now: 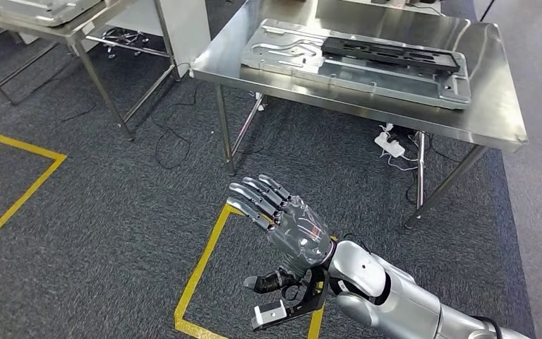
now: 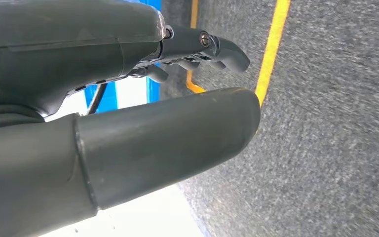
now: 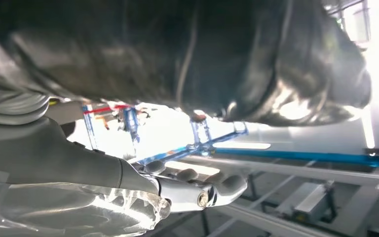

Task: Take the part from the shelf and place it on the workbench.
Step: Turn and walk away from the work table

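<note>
Part (image 1: 391, 53), black, lies on the metal plate (image 1: 289, 60) on the workbench (image 1: 497, 106); my right hand (image 1: 282, 219) is spread, empty; left hand (image 2: 128, 98) holds nothing, fingers apart.

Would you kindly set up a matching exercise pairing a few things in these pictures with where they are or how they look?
Things:
1. black part
2. metal tray
3. right hand
4. yellow tape

Descriptions:
A. marks a rectangle on the grey carpet
B. lies flat on the steel workbench
C. raised above the floor, fingers apart, holding nothing
D. rests on top of the tray

Pairs: 1-D, 2-B, 3-C, 4-A
</note>
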### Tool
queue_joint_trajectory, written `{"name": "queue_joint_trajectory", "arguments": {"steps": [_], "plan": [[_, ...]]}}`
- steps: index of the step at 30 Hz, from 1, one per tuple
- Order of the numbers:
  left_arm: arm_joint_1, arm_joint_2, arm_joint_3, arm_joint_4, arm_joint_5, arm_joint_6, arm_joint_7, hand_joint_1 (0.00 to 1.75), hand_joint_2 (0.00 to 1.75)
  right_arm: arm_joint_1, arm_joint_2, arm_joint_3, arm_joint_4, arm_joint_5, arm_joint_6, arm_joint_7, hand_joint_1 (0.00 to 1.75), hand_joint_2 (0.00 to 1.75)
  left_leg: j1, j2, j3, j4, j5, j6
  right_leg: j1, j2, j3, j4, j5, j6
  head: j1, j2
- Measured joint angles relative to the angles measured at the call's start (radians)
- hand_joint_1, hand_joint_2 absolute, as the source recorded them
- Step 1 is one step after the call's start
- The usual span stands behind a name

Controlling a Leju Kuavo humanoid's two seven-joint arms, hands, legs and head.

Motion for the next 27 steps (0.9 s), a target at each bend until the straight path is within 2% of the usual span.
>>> {"name": "queue_joint_trajectory", "arguments": {"steps": [2, 3, 4, 6, 7, 8, 9, 10, 11, 13, 14, 15, 17, 18, 20, 21, 22, 23, 24, 25, 26, 27], "plan": [[0.004, 0.000, 0.000, 0.000, -0.006, 0.000, 0.007, 0.00, 0.00, -0.005, 0.002, 0.000, 0.000, 0.000, 0.001, 0.000, 0.00, 0.00, 0.000, -0.021, -0.004, -0.002, 0.004, 0.012, 0.000, -0.015, 0.003, 0.001, -0.003, 0.011, 0.000, 0.000], [0.006, -0.001, 0.000, 0.000, -0.009, -0.001, 0.010, 0.00, 0.00, -0.008, 0.003, 0.000, 0.000, 0.000, 0.001, 0.000, 0.00, 0.00, 0.002, -0.030, -0.003, -0.005, 0.007, 0.018, -0.002, -0.008, 0.003, 0.007, -0.011, 0.017, 0.000, 0.000], [0.007, -0.002, 0.000, 0.000, -0.013, -0.002, 0.013, 0.00, 0.00, -0.011, 0.005, 0.000, 0.000, -0.002, 0.003, 0.000, 0.00, 0.00, 0.004, -0.039, -0.001, -0.009, 0.011, 0.024, -0.004, 0.012, -0.005, 0.031, -0.030, 0.022, 0.000, 0.000], [0.004, -0.002, 0.000, 0.000, -0.021, -0.003, 0.017, 0.00, 0.00, -0.013, 0.005, 0.000, 0.001, -0.004, 0.009, 0.002, 0.00, 0.00, 0.005, -0.056, -0.001, -0.012, 0.016, 0.032, -0.008, 0.065, -0.054, 0.140, -0.094, 0.027, 0.000, 0.000], [0.002, -0.002, 0.000, 0.000, -0.024, -0.004, 0.018, 0.00, 0.00, -0.013, 0.005, 0.001, 0.003, -0.005, 0.014, 0.003, 0.00, 0.00, 0.004, -0.066, -0.004, -0.011, 0.017, 0.034, -0.009, 0.082, -0.089, 0.212, -0.126, 0.028, 0.000, 0.000], [0.000, -0.002, 0.000, 0.000, -0.028, -0.004, 0.017, 0.00, 0.00, -0.012, 0.005, 0.001, 0.005, -0.005, 0.017, 0.004, 0.00, 0.00, 0.002, -0.077, -0.006, -0.009, 0.018, 0.034, -0.008, 0.089, -0.119, 0.268, -0.143, 0.028, 0.000, 0.000], [-0.001, -0.002, 0.000, 0.000, -0.031, -0.005, 0.015, 0.00, 0.00, -0.012, 0.005, 0.001, 0.006, -0.005, 0.021, 0.006, 0.00, 0.00, 0.001, -0.089, -0.007, -0.007, 0.018, 0.035, -0.008, 0.092, -0.135, 0.294, -0.140, 0.027, 0.000, 0.000], [-0.002, -0.002, 0.000, 0.000, -0.035, -0.007, 0.013, 0.00, 0.00, -0.013, 0.005, 0.002, 0.007, -0.005, 0.024, 0.008, 0.00, 0.00, -0.001, -0.101, -0.008, -0.003, 0.017, 0.035, -0.008, 0.095, -0.132, 0.280, -0.117, 0.025, 0.001, 0.000], [-0.003, -0.001, 0.000, 0.000, -0.038, -0.010, 0.010, 0.00, 0.00, -0.014, 0.005, 0.002, 0.008, -0.005, 0.026, 0.011, 0.00, 0.00, -0.002, -0.114, -0.008, 0.000, 0.016, 0.034, -0.008, 0.101, -0.111, 0.228, -0.079, 0.021, 0.000, 0.000], [-0.007, 0.000, 0.000, 0.000, -0.042, -0.015, 0.004, 0.00, 0.00, -0.017, 0.004, 0.002, 0.008, -0.006, 0.028, 0.017, 0.00, 0.00, -0.002, -0.136, -0.011, 0.007, 0.013, 0.030, -0.008, 0.146, -0.054, 0.093, -0.013, 0.009, 0.000, 0.000], [-0.009, 0.001, 0.000, 0.000, -0.043, -0.017, 0.002, 0.00, 0.00, -0.019, 0.003, 0.002, 0.008, -0.007, 0.028, 0.019, 0.00, 0.00, 0.000, -0.147, -0.016, 0.010, 0.014, 0.026, -0.007, 0.165, -0.036, 0.048, 0.003, 0.004, 0.000, 0.000], [-0.010, 0.001, 0.000, 0.000, -0.043, -0.018, 0.001, 0.00, 0.00, -0.020, 0.002, 0.002, 0.007, -0.007, 0.028, 0.020, 0.00, 0.00, 0.002, -0.157, -0.021, 0.011, 0.015, 0.021, -0.005, 0.177, -0.029, 0.027, 0.006, 0.001, 0.000, 0.000], [-0.010, 0.002, 0.000, 0.000, -0.043, -0.018, -0.001, 0.00, 0.00, -0.022, 0.000, 0.002, 0.007, -0.008, 0.028, 0.020, 0.00, 0.00, 0.006, -0.178, -0.030, 0.009, 0.020, 0.007, -0.004, 0.162, -0.028, 0.020, 0.007, -0.004, 0.000, 0.000], [-0.009, 0.003, 0.000, 0.000, -0.044, -0.019, -0.002, 0.00, 0.00, -0.023, 0.000, 0.002, 0.007, -0.008, 0.028, 0.020, 0.00, 0.00, 0.006, -0.173, -0.032, 0.013, 0.018, 0.002, -0.005, 0.150, -0.025, 0.015, 0.010, -0.009, 0.000, 0.000], [-0.009, 0.005, 0.000, 0.000, -0.047, -0.022, -0.004, 0.00, 0.00, -0.025, 0.000, 0.002, 0.007, -0.008, 0.028, 0.019, 0.00, 0.00, 0.003, -0.126, -0.057, 0.063, -0.014, -0.006, -0.010, 0.122, -0.018, 0.002, 0.015, -0.020, -0.001, 0.000], [-0.010, 0.006, -0.001, 0.000, -0.049, -0.024, -0.005, 0.00, 0.00, -0.025, 0.000, 0.002, 0.007, -0.008, 0.030, 0.019, 0.00, 0.00, 0.004, -0.095, -0.083, 0.118, -0.044, -0.009, -0.010, 0.107, -0.016, 0.000, 0.015, -0.024, -0.002, 0.000], [-0.013, 0.006, -0.001, 0.000, -0.051, -0.026, -0.007, 0.00, 0.00, -0.025, 0.000, 0.002, 0.007, -0.008, 0.031, 0.019, 0.00, 0.00, 0.006, -0.075, -0.117, 0.185, -0.077, -0.014, -0.009, 0.092, -0.016, 0.000, 0.014, -0.027, -0.002, 0.000], [-0.014, 0.006, -0.001, 0.000, -0.054, -0.027, -0.008, 0.00, 0.00, -0.024, 0.000, 0.002, 0.007, -0.008, 0.033, 0.018, 0.00, 0.00, 0.009, -0.067, -0.148, 0.246, -0.101, -0.019, -0.008, 0.077, -0.017, 0.002, 0.013, -0.028, -0.002, 0.000], [-0.015, 0.006, -0.001, 0.000, -0.055, -0.029, -0.009, 0.00, 0.00, -0.024, 0.000, 0.003, 0.008, -0.008, 0.034, 0.018, 0.00, 0.00, 0.012, -0.062, -0.166, 0.283, -0.109, -0.023, -0.008, 0.063, -0.018, 0.004, 0.011, -0.027, -0.002, 0.000], [-0.014, 0.006, -0.001, 0.000, -0.056, -0.030, -0.010, 0.00, 0.00, -0.024, -0.001, 0.003, 0.008, -0.008, 0.034, 0.018, 0.00, 0.00, 0.015, -0.058, -0.166, 0.284, -0.099, -0.027, -0.008, 0.049, -0.018, 0.007, 0.009, -0.026, -0.002, 0.000], [-0.013, 0.007, -0.001, 0.000, -0.059, -0.032, -0.009, 0.00, 0.00, -0.023, -0.001, 0.003, 0.008, -0.008, 0.034, 0.018, 0.00, 0.00, 0.017, -0.051, -0.143, 0.244, -0.072, -0.029, -0.009, 0.037, -0.018, 0.011, 0.005, -0.023, -0.002, 0.000], [-0.012, 0.007, -0.001, 0.000, -0.061, -0.034, -0.007, 0.00, 0.00, -0.024, -0.001, 0.003, 0.008, -0.008, 0.034, 0.018, 0.00, 0.00, 0.019, -0.034, -0.104, 0.175, -0.039, -0.029, -0.009, 0.025, -0.017, 0.015, 0.001, -0.019, -0.002, 0.000]]}}
